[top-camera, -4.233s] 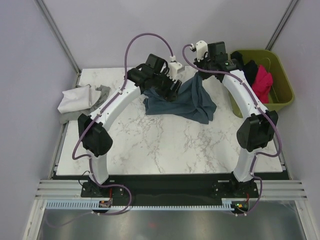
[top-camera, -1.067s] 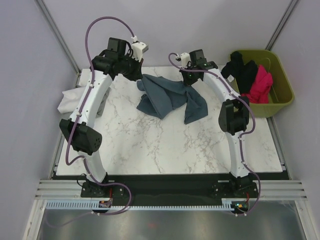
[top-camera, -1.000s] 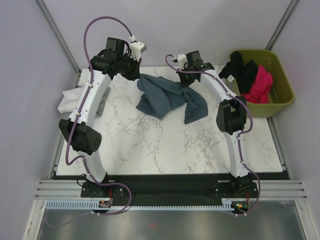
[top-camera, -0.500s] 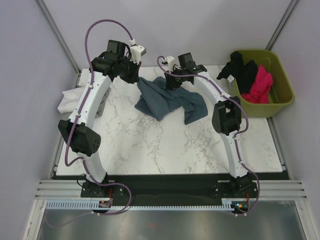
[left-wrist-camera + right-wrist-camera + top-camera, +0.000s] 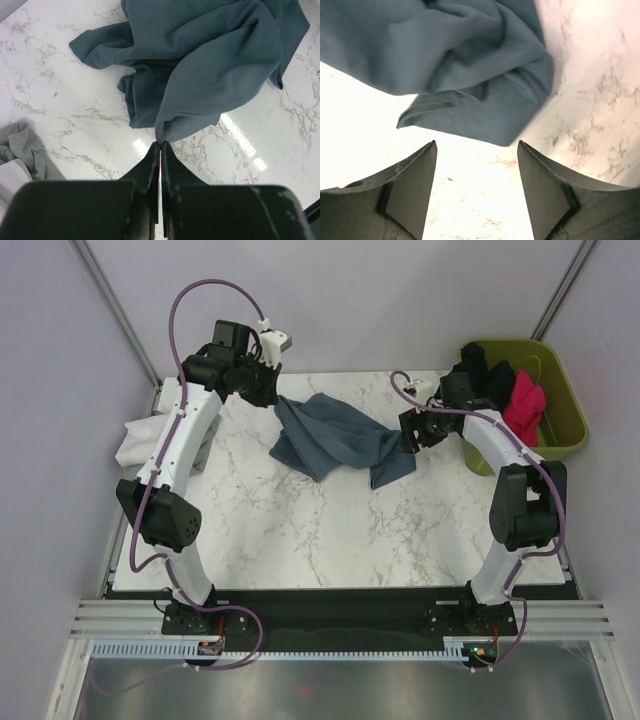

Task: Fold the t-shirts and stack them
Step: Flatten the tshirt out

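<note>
A slate blue-grey t-shirt (image 5: 335,440) lies crumpled on the marble table (image 5: 300,530), toward the back. My left gripper (image 5: 272,398) is at the shirt's back left corner. In the left wrist view it (image 5: 161,143) is shut on a fold of the shirt's edge (image 5: 172,127). My right gripper (image 5: 408,435) sits beside the shirt's right end, open. In the right wrist view its (image 5: 476,147) jaws stand wide apart over bare marble, the shirt (image 5: 470,65) just beyond the fingertips and nothing between them.
An olive-green bin (image 5: 560,440) at the back right holds a black shirt (image 5: 485,375) and a magenta one (image 5: 525,405). A white shirt (image 5: 140,440) and grey cloth (image 5: 25,145) lie at the table's left edge.
My right gripper has opened, let go of the shirt and swung from the back middle to the shirt's right side. The shirt is spread about as wide as before. The left gripper has shut on the shirt and moved left.
</note>
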